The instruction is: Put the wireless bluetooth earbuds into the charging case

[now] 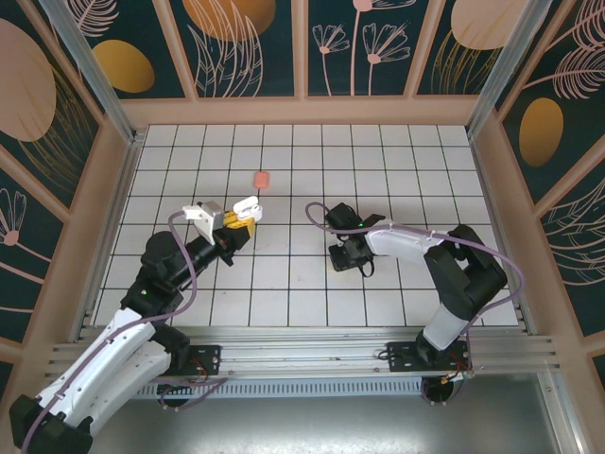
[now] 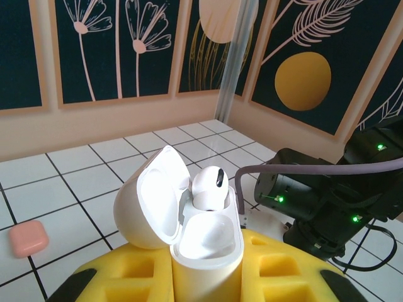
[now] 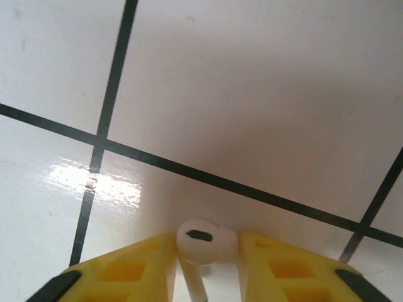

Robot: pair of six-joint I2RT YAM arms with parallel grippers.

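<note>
- Left gripper (image 1: 237, 221) was clamped narrow on the charging case (image 2: 204, 248), raised off the tiled table (image 1: 284, 284), left of centre.
- The case's lid stood open and tipped back to the left. The yellow pads gripped the lower body only, so the hinge and sockets were free.
- Seated earbud (image 2: 211, 185) was white and sat in the far socket, head up. The near socket looked empty.
- Pink rounded piece (image 1: 262, 178) lay alone on the tiles behind the case, well apart from both grippers. It was probably a closed case, not a bud.
- Right gripper (image 1: 345, 257) pointed down at the tiles right of centre, jaws narrow.
- Loose earbud (image 3: 206, 242) was white and lay between the right gripper's yellow fingertips, head away from the camera and stem toward it. The wrist view couldn't show whether the pads pinched it or only flanked it.
- Handling guess: the bud is very light, hard, glossy plastic, so it's likely to slip and squirt out under a hard squeeze.
- Hold guess: pinch across the rounded head with light force and leave the stem free to drop into the socket.
- The case is rigid and smooth, so its present hold low on the body looks sound.
</note>
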